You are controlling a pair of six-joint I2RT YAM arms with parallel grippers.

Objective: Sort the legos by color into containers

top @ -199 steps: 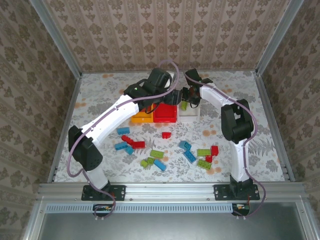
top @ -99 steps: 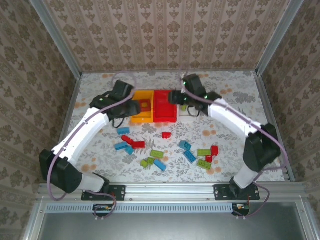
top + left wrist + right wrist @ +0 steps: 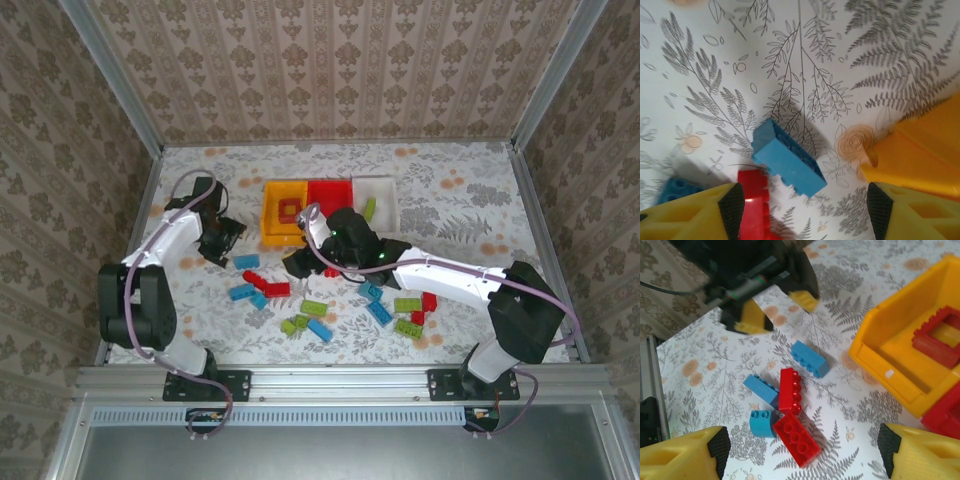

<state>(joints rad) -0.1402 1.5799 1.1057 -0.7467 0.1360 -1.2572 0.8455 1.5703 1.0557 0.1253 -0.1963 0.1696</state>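
My left gripper (image 3: pixel 225 240) stands open just left of the yellow-orange bin (image 3: pixel 272 225), low over a blue brick (image 3: pixel 787 160) that lies between its fingers (image 3: pixel 732 207), untouched; a red brick (image 3: pixel 754 205) lies beside it. My right gripper (image 3: pixel 297 262) is open above a cluster of two red bricks (image 3: pixel 791 390) (image 3: pixel 795 439) and three blue ones (image 3: pixel 761 389), holding nothing. A red square frame (image 3: pixel 940 340) lies in the yellow-orange bin (image 3: pixel 905 355). Beside it stand the red bin (image 3: pixel 330 192) and the white bin (image 3: pixel 378 195), which holds a green brick (image 3: pixel 368 210).
More loose legos lie right of the cluster: green bricks (image 3: pixel 314 308) (image 3: pixel 407 305), blue bricks (image 3: pixel 380 312) (image 3: pixel 320 330) and red ones (image 3: pixel 429 300). The right forearm (image 3: pixel 430 272) stretches over the table's middle. Metal rails edge the table on both sides.
Both arms left the bins and moved toward the table's left-middle. The right gripper opened wider and now hangs over the red and blue cluster; the left one sits by the blue brick.
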